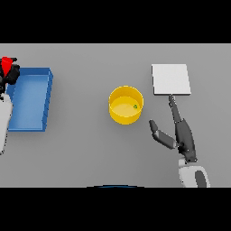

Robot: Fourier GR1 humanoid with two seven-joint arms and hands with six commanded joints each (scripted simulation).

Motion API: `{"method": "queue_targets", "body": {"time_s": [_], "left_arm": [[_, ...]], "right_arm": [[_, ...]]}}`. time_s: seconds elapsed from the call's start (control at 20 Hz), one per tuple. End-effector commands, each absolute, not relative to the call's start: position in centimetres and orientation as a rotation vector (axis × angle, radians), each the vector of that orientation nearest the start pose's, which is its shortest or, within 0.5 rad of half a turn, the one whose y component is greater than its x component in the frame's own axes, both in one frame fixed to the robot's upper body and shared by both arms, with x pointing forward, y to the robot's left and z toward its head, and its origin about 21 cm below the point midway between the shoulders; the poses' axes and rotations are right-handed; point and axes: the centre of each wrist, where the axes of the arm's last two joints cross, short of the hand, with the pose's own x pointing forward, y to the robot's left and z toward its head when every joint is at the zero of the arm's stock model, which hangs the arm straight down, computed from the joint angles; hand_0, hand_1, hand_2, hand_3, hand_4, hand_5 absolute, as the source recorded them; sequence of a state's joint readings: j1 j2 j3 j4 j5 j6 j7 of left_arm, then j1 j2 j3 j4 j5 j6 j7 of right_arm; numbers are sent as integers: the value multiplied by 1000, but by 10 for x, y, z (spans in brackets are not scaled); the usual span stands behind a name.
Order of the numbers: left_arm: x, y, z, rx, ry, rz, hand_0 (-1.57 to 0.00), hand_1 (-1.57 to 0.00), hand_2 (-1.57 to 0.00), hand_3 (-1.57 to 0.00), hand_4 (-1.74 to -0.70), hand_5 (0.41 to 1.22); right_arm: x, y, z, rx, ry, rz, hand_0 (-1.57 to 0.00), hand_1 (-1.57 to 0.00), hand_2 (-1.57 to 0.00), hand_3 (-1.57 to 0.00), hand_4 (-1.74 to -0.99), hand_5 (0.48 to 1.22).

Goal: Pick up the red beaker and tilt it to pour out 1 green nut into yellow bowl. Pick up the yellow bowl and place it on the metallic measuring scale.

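A: So, the yellow bowl [126,104] sits mid-desk with one green nut [135,107] already inside, near its right wall. The pour looks done; the lift is what's left.

B: And the right hand [179,131]?

A: Just right of the bowl, apart from it, its fingers [174,108] straight and spread from the thumb, holding nothing. A fingertip reaches the near edge of the metallic measuring scale [170,79].

B: The risk?

A: I'd say a sideways knock. If the hand closes in too fast, the light bowl could slide or tip and spill the nut. A grip on one wall alone might also let it tilt during the lift.

B: Room to move?

A: Open desk [90,153] near and left of the bowl; the scale lies far-right, close by. The left hand [8,74] is far left, curled round the red beaker [6,64] beside the blue tray [47,97], well apart.
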State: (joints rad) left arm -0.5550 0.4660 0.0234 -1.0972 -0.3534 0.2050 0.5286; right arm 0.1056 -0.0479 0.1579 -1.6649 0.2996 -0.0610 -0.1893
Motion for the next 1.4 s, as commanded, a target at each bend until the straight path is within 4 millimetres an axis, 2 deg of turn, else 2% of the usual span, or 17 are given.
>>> {"method": "queue_targets", "body": {"time_s": [0.0,0.15,0.25,0.3,0.4,0.45,0.55,0.6,0.7,0.8,0.95,1.15,1.25,1.35], "left_arm": [[374,319,94,831,-1136,-192,-1571,-1571,-1571,-1533,-1741,1173],[367,316,90,816,-1117,-170,-1571,-1571,-1571,-1552,-1741,1088],[363,312,84,844,-1112,-212,-1571,-1571,-1571,-1559,-1713,991],[361,315,82,853,-1098,-229,-1571,-1571,-1571,-1561,-1645,941],[354,318,83,863,-1092,-255,-1571,-1571,-1563,-1536,-1401,848],[352,316,81,859,-1093,-265,-1571,-1543,-1501,-1470,-1275,810],[347,317,83,841,-1092,-287,-1393,-1215,-1209,-1136,-1068,749],[345,315,84,841,-1089,-293,-1207,-995,-1020,-952,-1002,720],[343,318,81,838,-1057,-322,-772,-637,-652,-614,-920,677],[345,318,78,839,-1032,-382,-494,-407,-417,-393,-857,657],[349,319,71,834,-1031,-417,-252,-208,-213,-201,-810,657],[350,319,69,838,-1078,-420,-103,-85,-87,-82,-782,651],[350,317,73,852,-1097,-419,-65,-54,-55,-52,-763,657],[348,313,71,835,-1113,-430,-41,-34,-35,-33,-750,661]], "right_arm": [[221,-210,1,-192,-1758,330,1,1,1,1,-1006,647],[224,-212,1,-212,-1766,332,1,1,1,1,-1012,648],[223,-212,3,-213,-1770,330,1,1,1,1,-1017,638],[224,-214,3,-216,-1764,335,1,1,1,1,-1021,636],[222,-214,2,-214,-1763,342,1,1,1,1,-1017,635],[223,-214,4,-213,-1763,335,1,1,1,1,-1012,634],[222,-216,2,-210,-1762,331,1,1,1,1,-1007,635],[222,-215,1,-207,-1764,327,1,1,1,1,-1004,636],[221,-218,5,-209,-1768,317,1,1,1,1,-1005,634],[223,-215,4,-205,-1768,328,1,1,1,1,-1009,639],[226,-217,5,-200,-1770,339,1,1,1,1,-1012,639],[227,-219,6,-223,-1724,395,1,1,1,1,-1020,640],[236,-223,16,-188,-1738,516,1,1,1,1,-1005,669],[253,-227,26,-247,-1704,751,1,1,1,1,-1044,679]]}}
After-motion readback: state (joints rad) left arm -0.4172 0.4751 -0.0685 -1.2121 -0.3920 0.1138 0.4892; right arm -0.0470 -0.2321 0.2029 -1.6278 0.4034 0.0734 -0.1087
